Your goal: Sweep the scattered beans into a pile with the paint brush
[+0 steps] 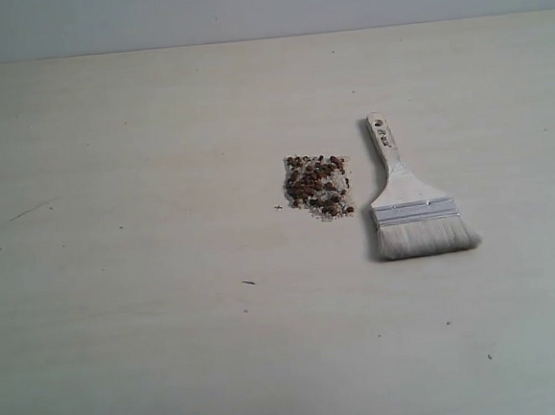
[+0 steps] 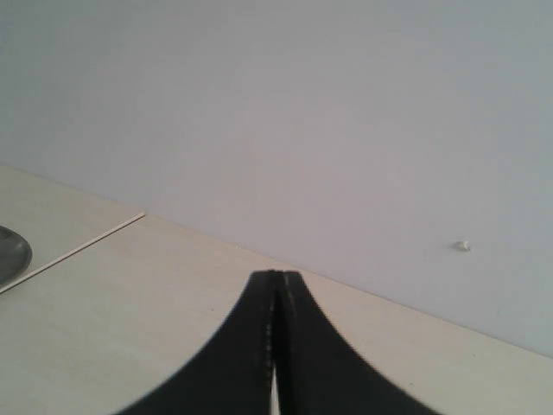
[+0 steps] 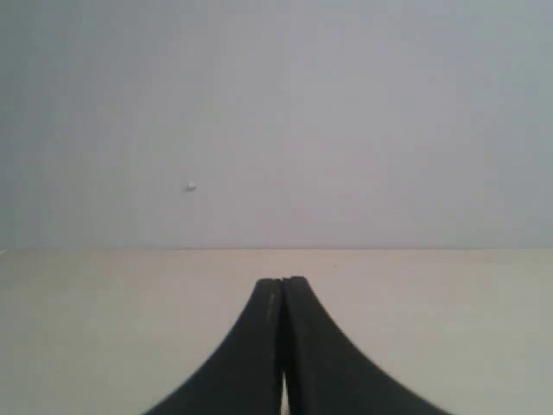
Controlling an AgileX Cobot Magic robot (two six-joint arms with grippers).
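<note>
In the exterior view the dark reddish-brown beans (image 1: 317, 185), mixed with whitish grains, lie in one compact pile near the middle of the pale table. Just to its right lies the paint brush (image 1: 407, 200), flat on the table, wooden handle pointing away and pale bristles toward the near side. Nothing holds the brush. Neither arm shows in the exterior view. My left gripper (image 2: 276, 275) is shut with nothing between its black fingers, over bare table facing a wall. My right gripper (image 3: 282, 281) is likewise shut and holds nothing.
A dark round object (image 2: 10, 252) sits at the frame's edge in the left wrist view, beside a thin seam in the tabletop (image 2: 78, 249). A few small dark specks (image 1: 249, 283) dot the table. A plain wall runs behind the table's far edge.
</note>
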